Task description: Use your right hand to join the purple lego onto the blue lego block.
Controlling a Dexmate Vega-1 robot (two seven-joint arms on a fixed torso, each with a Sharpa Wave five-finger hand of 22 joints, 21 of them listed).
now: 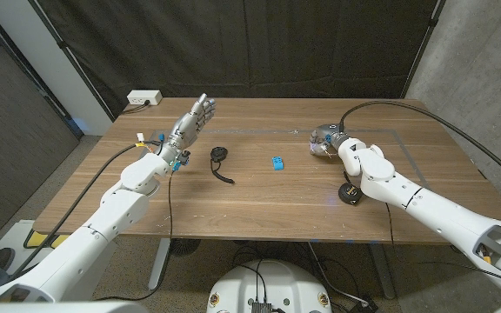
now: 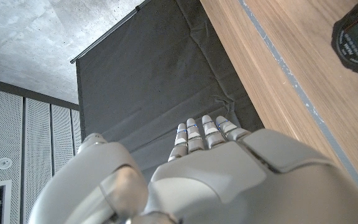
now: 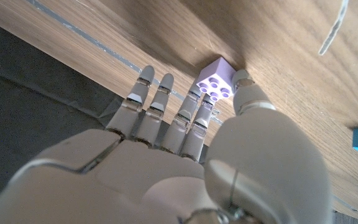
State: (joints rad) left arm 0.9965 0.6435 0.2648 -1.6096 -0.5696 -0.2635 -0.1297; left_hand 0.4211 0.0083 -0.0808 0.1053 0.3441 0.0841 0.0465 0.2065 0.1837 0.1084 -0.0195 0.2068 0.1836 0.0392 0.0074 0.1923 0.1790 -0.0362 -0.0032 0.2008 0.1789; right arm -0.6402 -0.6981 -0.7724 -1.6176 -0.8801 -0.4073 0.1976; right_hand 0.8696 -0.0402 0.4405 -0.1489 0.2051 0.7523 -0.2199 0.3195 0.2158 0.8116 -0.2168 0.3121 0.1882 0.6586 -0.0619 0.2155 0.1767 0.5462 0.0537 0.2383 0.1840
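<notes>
The fingers point(image 3: 185, 118) of the right hand point(image 1: 323, 141) are closed around the purple lego point(image 3: 216, 79) at centre right of the head view, the blue lego block point(image 1: 277, 163) is seen at centre, and the left hand point(image 1: 192, 121) is held open at upper left.

the purple lego point(image 3: 215, 80) is showing pale lilac, studs included. the blue lego point(image 1: 277, 163) is showing bright blue. the table point(image 1: 259, 200) is showing brown wood grain with a thin grey line. both hands, left point(image 1: 194, 117) and right point(image 3: 166, 155), are showing silver-grey. the stopwatch point(image 1: 219, 156) is showing black.
</notes>
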